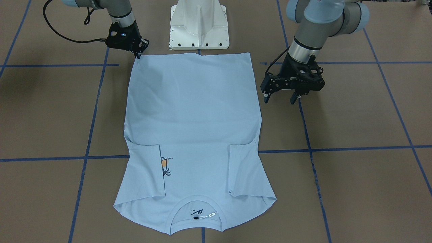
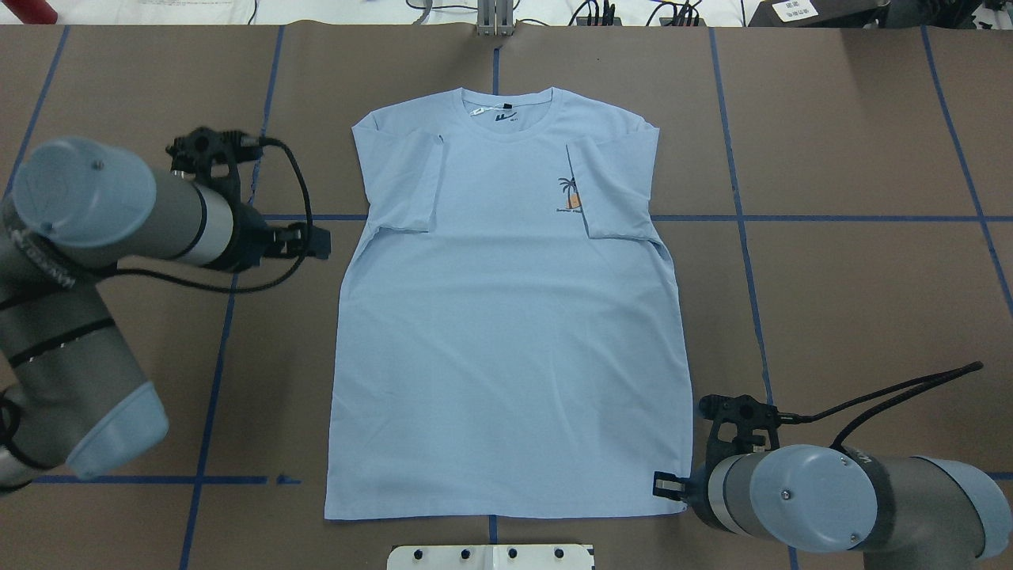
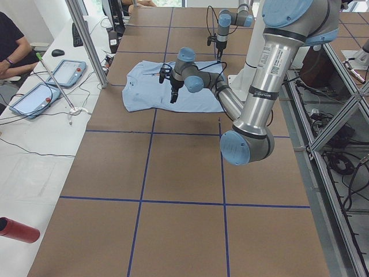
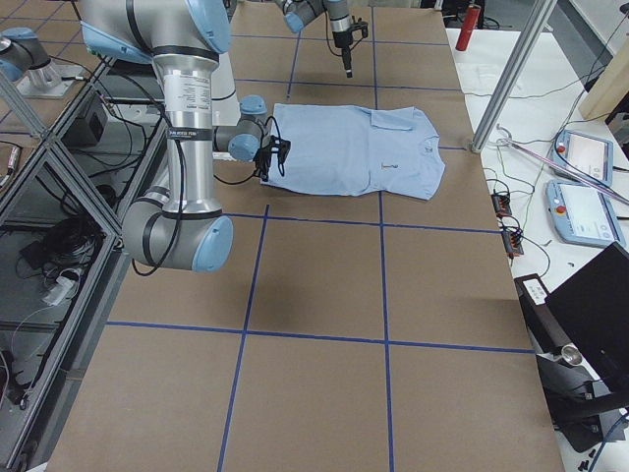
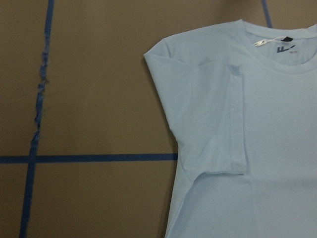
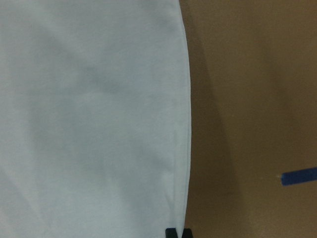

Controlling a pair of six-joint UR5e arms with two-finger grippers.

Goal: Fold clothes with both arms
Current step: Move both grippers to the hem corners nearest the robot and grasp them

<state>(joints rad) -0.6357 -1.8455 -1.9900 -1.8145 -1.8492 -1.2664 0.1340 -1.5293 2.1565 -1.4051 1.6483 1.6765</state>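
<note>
While both arms move over the brown table (image 1: pixel 354 118), I see a light blue T-shirt (image 1: pixel 192 111) lying flat and face up in the middle of it, across a grid of blue tape lines (image 1: pixel 337 148). Its hem lies just in front of the white pedestal base (image 1: pixel 199 27), and its ribbed collar (image 1: pixel 172 217) points away from the robot, with the dark neck label (image 1: pixel 196 212) showing inside. Both short sleeves are folded inward onto the chest. The sleeve on the robot's right (image 1: pixel 145 172) covers part of the small orange-and-dark palm print (image 1: pixel 166 167), while the sleeve on the robot's left (image 1: pixel 244 168) lies flat on plain cloth. My left end effector (image 1: pixel 279 99) points down just beside the shirt's side edge on the robot's left, about two thirds of the way from hem to collar, with its two fingers spread apart and nothing between them; it does not touch the cloth. Its wrist camera looks toward the folded sleeve and collar. My right end effector (image 1: pixel 138 55) is at the hem corner on the robot's right, near the pedestal, its fingers drawn together with the tips meeting the corner. The cloth is caught between them. Its wrist camera shows the shirt's side edge running straight down to the black fingertips (image 6: pixel 171 232) at the bottom of that view
</note>
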